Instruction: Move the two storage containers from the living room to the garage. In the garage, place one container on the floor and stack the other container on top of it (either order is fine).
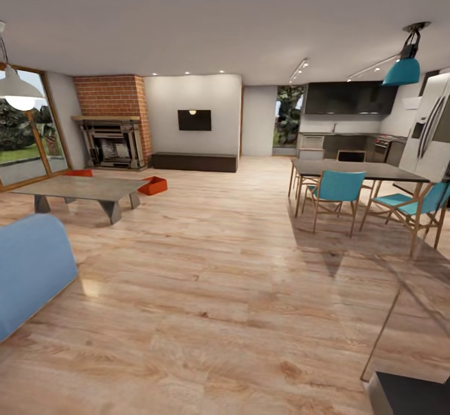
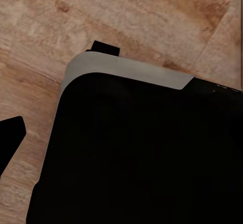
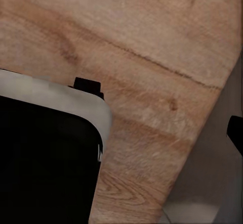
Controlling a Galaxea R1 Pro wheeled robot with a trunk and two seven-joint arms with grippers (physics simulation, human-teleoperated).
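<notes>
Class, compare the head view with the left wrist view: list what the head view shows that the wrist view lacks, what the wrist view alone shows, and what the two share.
Head view alone: the living room, with a red-orange storage container on the floor by the low table, a second container partly hidden behind that table, the brick fireplace, blue sofa and dining table with teal chairs.
Left wrist view alone: a black robot body panel with a grey rim, seen close up.
Both: the light wood plank floor.
</notes>
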